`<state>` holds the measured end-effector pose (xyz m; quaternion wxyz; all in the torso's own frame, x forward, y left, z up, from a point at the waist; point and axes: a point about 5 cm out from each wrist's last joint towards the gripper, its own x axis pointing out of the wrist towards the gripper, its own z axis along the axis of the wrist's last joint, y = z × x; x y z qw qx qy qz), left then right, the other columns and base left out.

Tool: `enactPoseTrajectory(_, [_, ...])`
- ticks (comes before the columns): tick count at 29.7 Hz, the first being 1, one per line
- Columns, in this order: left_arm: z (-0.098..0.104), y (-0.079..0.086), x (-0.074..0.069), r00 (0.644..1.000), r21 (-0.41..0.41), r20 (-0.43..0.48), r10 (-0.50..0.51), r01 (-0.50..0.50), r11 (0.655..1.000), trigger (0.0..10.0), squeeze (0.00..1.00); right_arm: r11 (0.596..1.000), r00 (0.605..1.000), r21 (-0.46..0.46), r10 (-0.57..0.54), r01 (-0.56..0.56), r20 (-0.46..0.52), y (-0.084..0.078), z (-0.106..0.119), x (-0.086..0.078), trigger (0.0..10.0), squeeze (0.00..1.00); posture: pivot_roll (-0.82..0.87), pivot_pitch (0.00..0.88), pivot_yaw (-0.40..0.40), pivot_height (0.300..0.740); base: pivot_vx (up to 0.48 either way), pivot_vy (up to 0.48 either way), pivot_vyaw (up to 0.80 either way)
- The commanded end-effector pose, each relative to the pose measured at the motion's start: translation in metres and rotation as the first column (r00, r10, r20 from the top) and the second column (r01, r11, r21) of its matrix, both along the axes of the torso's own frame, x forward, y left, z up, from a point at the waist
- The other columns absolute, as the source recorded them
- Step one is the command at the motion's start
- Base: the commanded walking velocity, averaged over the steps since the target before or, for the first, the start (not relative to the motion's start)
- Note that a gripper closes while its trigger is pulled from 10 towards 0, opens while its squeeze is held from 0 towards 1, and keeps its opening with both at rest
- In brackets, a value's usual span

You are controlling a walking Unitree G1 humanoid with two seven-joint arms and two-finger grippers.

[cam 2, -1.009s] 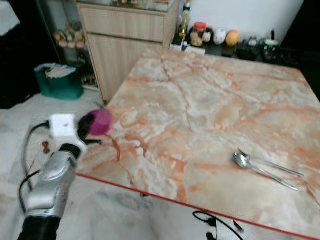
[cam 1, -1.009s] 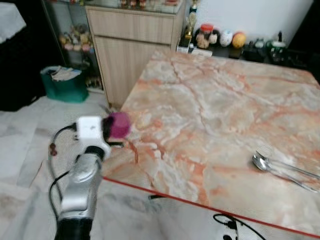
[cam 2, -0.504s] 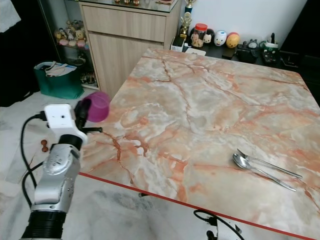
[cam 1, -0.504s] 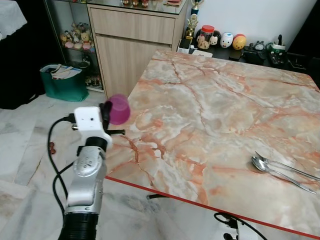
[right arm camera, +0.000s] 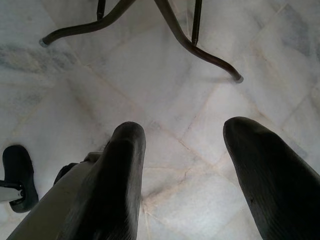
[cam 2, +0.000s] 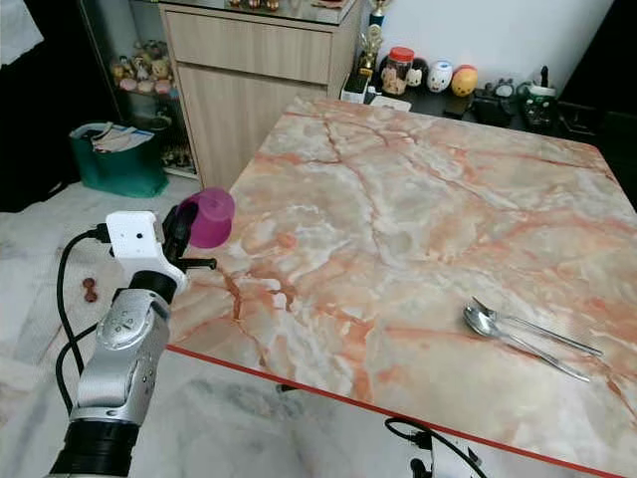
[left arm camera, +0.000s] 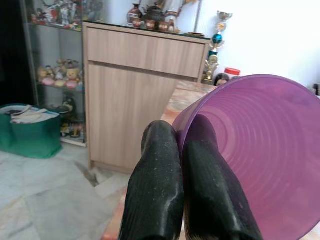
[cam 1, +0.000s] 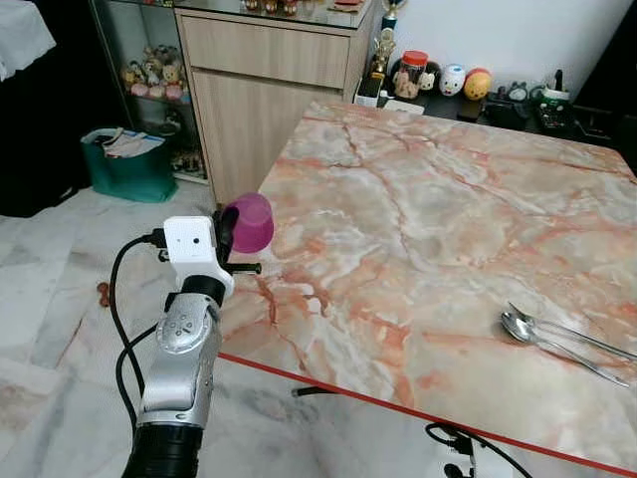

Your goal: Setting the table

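The left gripper (cam 1: 228, 227) pinches the rim of the purple cup (cam 1: 250, 221). The cup has moved right, now over the table's (cam 1: 428, 229) near left edge. The right gripper (right arm camera: 182, 165) hangs wide open above the floor.

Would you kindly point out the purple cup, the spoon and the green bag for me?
purple cup (cam 1: 251, 221), left eye view, on its side wall.
spoon (cam 1: 517, 326), left eye view, on its bowl.
green bag (cam 1: 127, 172), left eye view, on its front face.
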<state>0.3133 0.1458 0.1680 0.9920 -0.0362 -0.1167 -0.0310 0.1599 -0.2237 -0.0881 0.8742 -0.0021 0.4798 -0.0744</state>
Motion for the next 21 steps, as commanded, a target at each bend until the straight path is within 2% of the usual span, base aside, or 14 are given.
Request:
enactPoseTrajectory(1, [0.0098,-0.0072,0.0022,0.999,-0.014,0.04,-0.029,0.03,0.999,10.0,0.0,1.0,1.0,-0.01,-0.001,0.001,0.004,-0.0042,0.0013,0.0007,10.0,0.0,0.2,0.0,-0.105,0.707,0.0,0.0,0.0])
enactPoseTrajectory(10, [0.0087,-0.012,0.0031,0.998,-0.011,0.036,-0.059,0.059,0.998,10.0,0.0,1.0,1.0,-0.012,0.005,-0.005,0.005,-0.0046,0.0015,0.001,10.0,0.0,0.2,0.0,-0.105,0.707,0.0,0.0,0.0])
enactPoseTrajectory(21, [0.0107,-0.0141,0.0033,0.997,-0.01,0.044,-0.07,0.071,0.997,10.0,0.0,1.0,1.0,-0.013,0.004,-0.004,0.006,-0.0047,0.0014,0.0004,10.0,0.0,0.19,0.0,-0.097,0.707,-0.243,0.0,0.0])
